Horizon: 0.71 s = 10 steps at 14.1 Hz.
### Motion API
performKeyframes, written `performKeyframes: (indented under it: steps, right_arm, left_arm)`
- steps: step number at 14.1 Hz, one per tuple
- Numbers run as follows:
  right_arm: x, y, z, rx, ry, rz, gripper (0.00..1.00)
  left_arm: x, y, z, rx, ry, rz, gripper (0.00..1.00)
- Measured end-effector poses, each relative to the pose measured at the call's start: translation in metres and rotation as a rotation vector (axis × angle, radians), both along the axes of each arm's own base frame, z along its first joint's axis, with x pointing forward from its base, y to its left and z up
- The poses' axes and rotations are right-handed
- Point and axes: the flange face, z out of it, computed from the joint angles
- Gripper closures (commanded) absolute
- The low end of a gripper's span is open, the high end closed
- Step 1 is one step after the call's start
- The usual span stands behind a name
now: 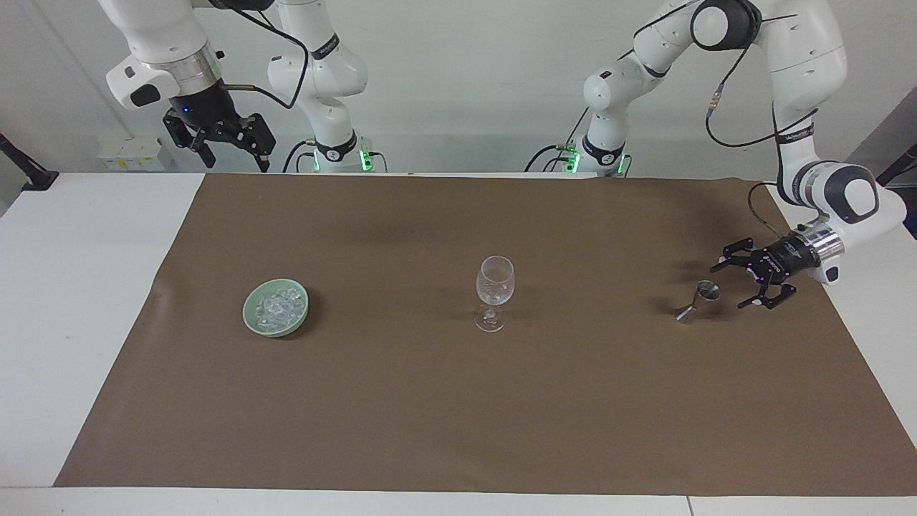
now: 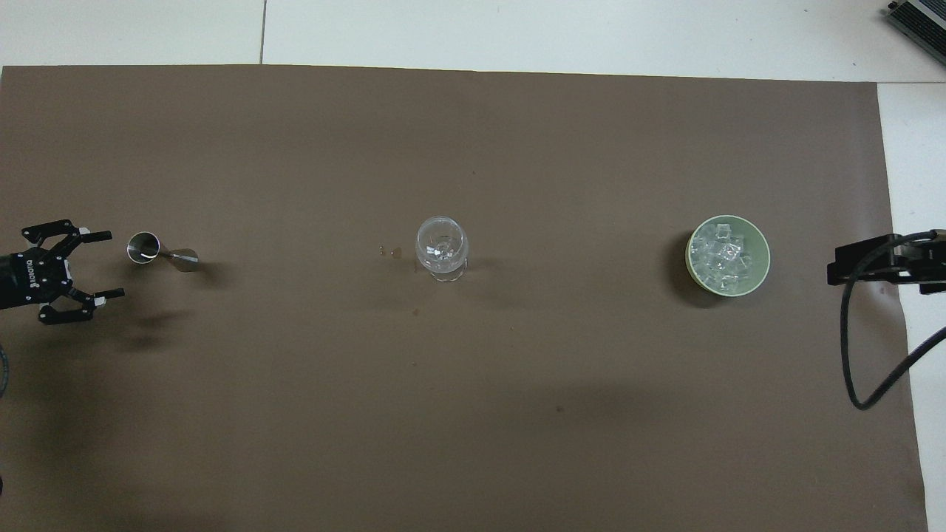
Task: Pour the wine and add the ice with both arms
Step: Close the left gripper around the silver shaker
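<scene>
A clear wine glass stands upright mid-mat. The ice lies as small clear chunks in a pale green bowl toward the right arm's end. A small metal jigger stands toward the left arm's end. My left gripper is open and empty, low over the mat, right beside the jigger and not touching it. My right gripper is open and empty, held high over the right arm's end of the table; the right arm waits.
A brown mat covers most of the white table. A few small spots mark the mat beside the glass. A black cable hangs from the right arm.
</scene>
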Motion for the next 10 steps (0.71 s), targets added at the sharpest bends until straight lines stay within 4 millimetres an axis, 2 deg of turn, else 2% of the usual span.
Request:
performKeyframes:
  steps: [5, 10]
  right_arm:
    - [0.0, 0.0, 0.0, 0.0, 0.0, 0.0, 0.0]
    - [0.0, 0.0, 0.0, 0.0, 0.0, 0.0, 0.0]
  left_arm:
    - [0.0, -0.003, -0.001, -0.033, 0.0, 0.003, 0.0]
    - [-0.001, -0.008, -0.027, -0.099, 0.035, -0.002, 0.0]
